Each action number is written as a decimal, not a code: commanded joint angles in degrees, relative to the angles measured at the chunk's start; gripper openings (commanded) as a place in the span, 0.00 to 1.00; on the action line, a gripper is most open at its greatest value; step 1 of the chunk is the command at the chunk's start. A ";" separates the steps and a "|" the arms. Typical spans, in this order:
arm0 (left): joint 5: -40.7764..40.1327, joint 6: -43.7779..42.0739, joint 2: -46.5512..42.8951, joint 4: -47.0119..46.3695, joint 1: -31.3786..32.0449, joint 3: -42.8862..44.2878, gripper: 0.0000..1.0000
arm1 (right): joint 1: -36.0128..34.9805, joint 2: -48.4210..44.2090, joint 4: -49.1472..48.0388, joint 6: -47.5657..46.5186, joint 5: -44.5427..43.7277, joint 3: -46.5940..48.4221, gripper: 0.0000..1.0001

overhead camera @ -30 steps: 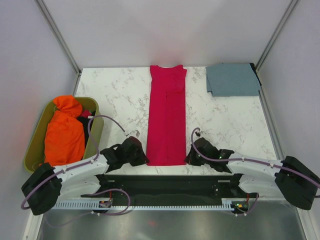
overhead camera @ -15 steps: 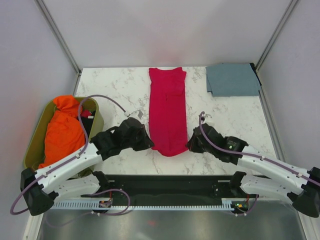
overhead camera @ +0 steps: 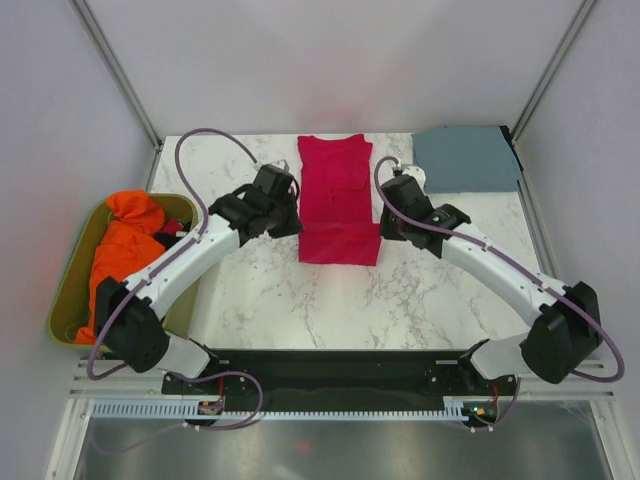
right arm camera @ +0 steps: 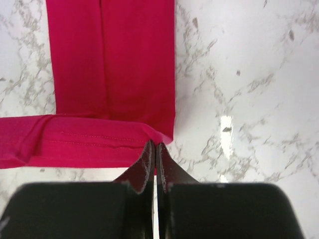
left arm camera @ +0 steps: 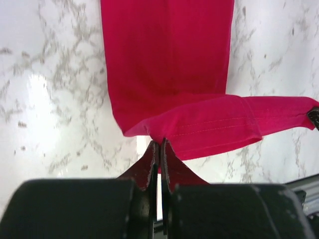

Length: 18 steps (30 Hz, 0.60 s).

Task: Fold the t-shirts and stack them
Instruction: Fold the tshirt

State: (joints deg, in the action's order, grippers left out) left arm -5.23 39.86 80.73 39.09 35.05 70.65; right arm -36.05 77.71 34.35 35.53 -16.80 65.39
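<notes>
Centre t-shirt (overhead camera: 337, 195) lying lengthwise along middle of table (overhead camera: 330, 300), its near hem doubling back over its own middle. Left gripper (overhead camera: 293, 222) pinching hem's left corner, right gripper (overhead camera: 385, 222) pinching right corner, shirt lying between them. Second t-shirt (overhead camera: 466, 160) lying folded in far right corner, apart from first. Bin (overhead camera: 72, 280) sitting at table's left side, heap of clothes (overhead camera: 125, 260) lying in it.
</notes>
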 commanded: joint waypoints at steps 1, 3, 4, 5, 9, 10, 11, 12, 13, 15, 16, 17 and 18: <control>1.28 -7.33 5.48 -0.42 -2.52 6.86 0.02 | 3.61 4.71 -2.00 -7.21 1.15 6.15 0.00; 1.80 -8.21 10.20 -0.33 -3.32 10.37 0.02 | 4.50 8.49 -2.88 -8.01 1.76 8.52 0.00; 2.15 -8.39 11.54 -0.51 -4.10 11.34 0.02 | 5.46 9.64 -3.23 -8.89 2.20 9.23 0.00; 2.51 -8.57 13.21 -0.42 -4.46 12.39 0.02 | 5.90 11.91 -3.76 -9.25 2.64 10.10 0.00; 3.12 -10.23 20.32 -0.42 -7.26 17.76 0.02 | 8.01 17.37 -4.47 -10.56 5.10 15.90 0.00; 3.47 -10.41 21.39 -0.33 -7.88 18.64 0.02 | 8.28 18.43 -4.47 -11.00 5.28 16.96 0.00; 4.78 -10.93 22.44 -0.33 -8.41 20.30 0.02 | 8.63 20.53 -4.47 -11.18 5.98 18.88 0.00; 4.97 -11.03 24.54 -0.33 -9.63 21.10 0.02 | 8.89 21.59 -4.47 -11.44 6.25 19.86 0.00; 4.97 -11.20 25.35 -0.24 -10.08 21.89 0.02 | 9.33 22.56 -4.47 -11.53 6.60 20.74 0.00; 7.60 -12.17 27.37 -0.16 -11.40 24.17 0.02 | 9.77 25.46 -4.47 -11.88 7.47 23.02 0.00; 7.96 -12.52 29.29 0.28 -11.75 25.83 0.02 | 10.12 27.39 -4.47 -11.97 7.74 23.73 0.00; 10.05 -13.83 32.27 0.89 -13.24 28.20 0.02 | 11.26 30.36 -4.47 -11.89 8.44 26.26 0.00; 10.07 -13.84 32.30 0.90 -13.25 28.22 0.02 | 11.27 30.39 -4.47 -11.89 8.62 26.28 0.00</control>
State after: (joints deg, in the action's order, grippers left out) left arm 1.34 30.46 110.34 39.24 23.40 94.04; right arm -26.30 105.14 30.46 25.10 -9.06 87.22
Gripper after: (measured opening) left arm 0.033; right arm 0.010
